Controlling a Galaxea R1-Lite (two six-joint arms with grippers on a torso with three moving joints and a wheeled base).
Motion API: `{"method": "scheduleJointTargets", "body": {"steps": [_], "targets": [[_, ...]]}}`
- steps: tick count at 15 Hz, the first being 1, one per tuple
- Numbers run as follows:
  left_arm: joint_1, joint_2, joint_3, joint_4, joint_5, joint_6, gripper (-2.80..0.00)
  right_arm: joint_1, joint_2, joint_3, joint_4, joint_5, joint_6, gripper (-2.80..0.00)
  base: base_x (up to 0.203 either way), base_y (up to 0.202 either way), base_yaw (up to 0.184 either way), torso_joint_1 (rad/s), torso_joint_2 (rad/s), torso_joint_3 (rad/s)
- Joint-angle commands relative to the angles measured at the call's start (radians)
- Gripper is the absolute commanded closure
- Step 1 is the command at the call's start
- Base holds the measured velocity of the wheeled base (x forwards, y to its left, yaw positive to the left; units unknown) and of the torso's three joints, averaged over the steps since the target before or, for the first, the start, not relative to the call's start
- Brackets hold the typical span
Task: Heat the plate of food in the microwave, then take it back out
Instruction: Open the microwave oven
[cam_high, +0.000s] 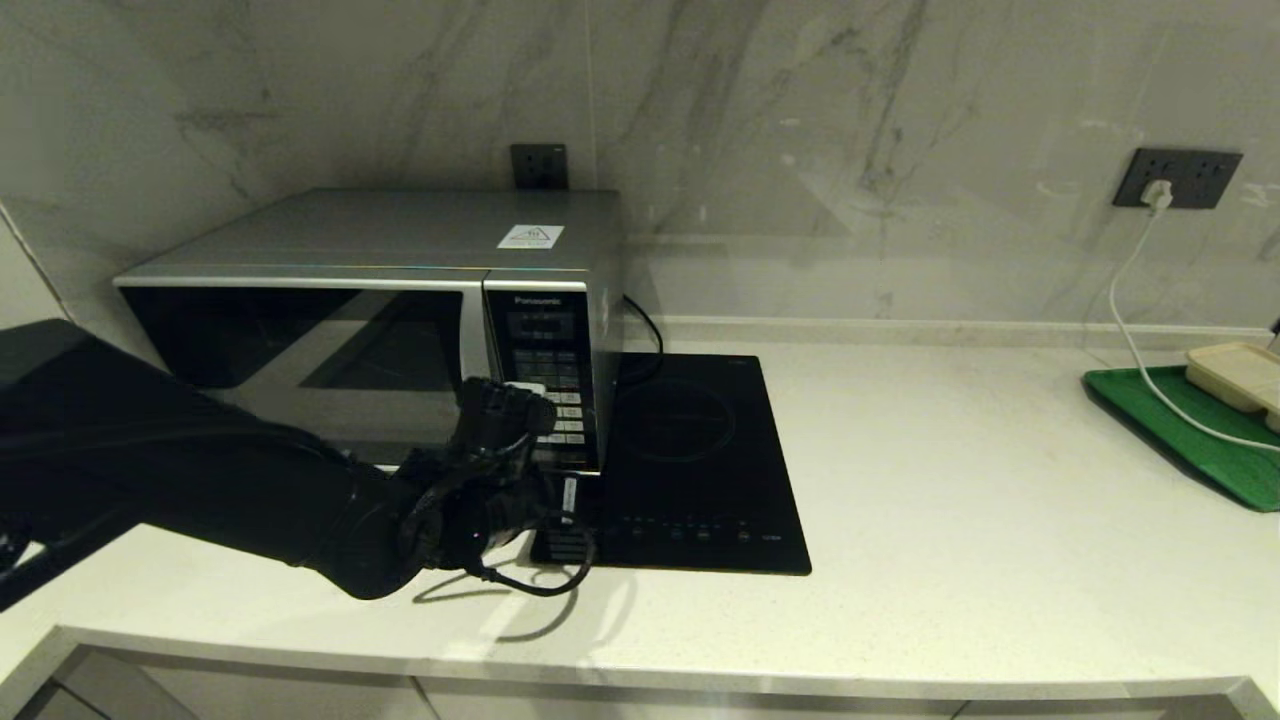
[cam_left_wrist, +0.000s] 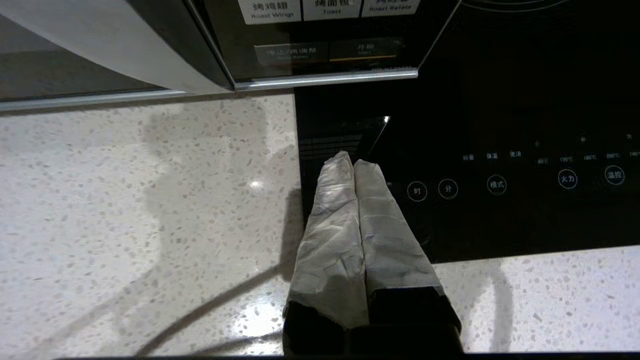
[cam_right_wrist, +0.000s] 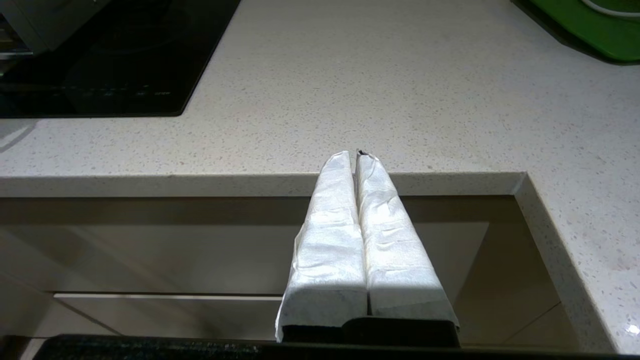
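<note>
The silver-grey microwave (cam_high: 400, 300) stands at the back left of the counter with its dark glass door closed. My left gripper (cam_high: 567, 497) hangs just in front of and below its button panel (cam_left_wrist: 320, 50), over the left edge of the hob. Its taped fingers (cam_left_wrist: 340, 200) are pressed together with nothing between them, so my left gripper (cam_left_wrist: 354, 162) is shut. My right gripper (cam_right_wrist: 355, 155) is shut and empty, parked low in front of the counter edge, outside the head view. The plate of food is out of view.
A flat black induction hob (cam_high: 700, 460) lies right of the microwave. At the far right sit a green tray (cam_high: 1190, 430) and a beige rectangular tray (cam_high: 1240, 375), with a white cable (cam_high: 1130, 330) running from a wall socket. The counter edge (cam_right_wrist: 250, 182) runs in front.
</note>
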Motion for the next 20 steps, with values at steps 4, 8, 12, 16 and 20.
{"method": "scheduleJointTargets", "body": {"steps": [4,8,12,16,20], "targets": [[0.000,0.096,-0.090,-0.002,0.006,-0.066,0.00,0.000,0.001,0.000,0.001,0.000,0.001,0.00,0.000,0.000,0.000,0.000,0.00,0.000],[0.005,0.108,-0.091,-0.007,0.005,-0.077,0.00,0.000,0.001,0.000,0.001,0.000,0.001,0.00,0.000,0.000,0.000,0.000,0.00,0.000],[0.007,0.120,-0.116,-0.007,0.006,-0.086,0.00,0.000,0.001,0.000,0.001,0.000,0.001,0.00,0.000,0.000,0.000,0.000,0.00,0.000],[0.005,0.136,-0.135,-0.009,0.004,-0.093,0.00,-0.001,0.001,0.000,0.001,0.000,0.001,0.00,0.000,0.000,0.000,0.000,0.00,0.000],[-0.010,0.140,-0.160,-0.041,0.006,-0.099,0.00,0.000,0.001,0.000,0.001,0.000,0.001,0.00,0.000,0.000,0.000,0.000,0.00,0.000]]}}
